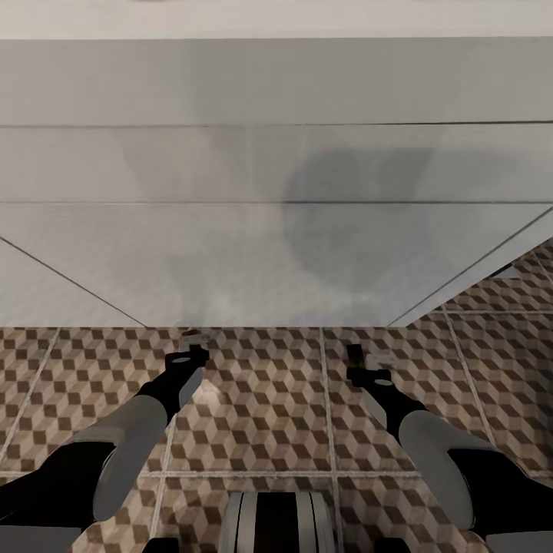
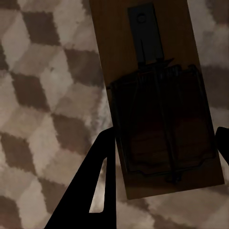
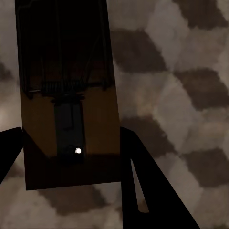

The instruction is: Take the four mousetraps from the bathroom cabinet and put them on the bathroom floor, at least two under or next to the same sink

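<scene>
Both pincers, left (image 2: 162, 157) and right (image 3: 71, 152), seemingly clench mousetraps over bathroom floor (image 1: 261, 399) beside vanity edge (image 1: 269, 326)

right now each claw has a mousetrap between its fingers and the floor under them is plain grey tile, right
Not quite. Each claw does have a mousetrap between its fingers: the left claw with one mousetrap, the right claw with another mousetrap. But the head view shows the bathroom floor in a brown, tan and cream cube pattern, not plain grey.

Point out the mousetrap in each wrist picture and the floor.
Left mousetrap (image 2: 157, 102): left wrist view, middle of its wooden board.
Right mousetrap (image 3: 69, 95): right wrist view, middle of its board, near the spring.
Floor (image 1: 269, 399): head view, a bare patterned tile between the arms.
</scene>
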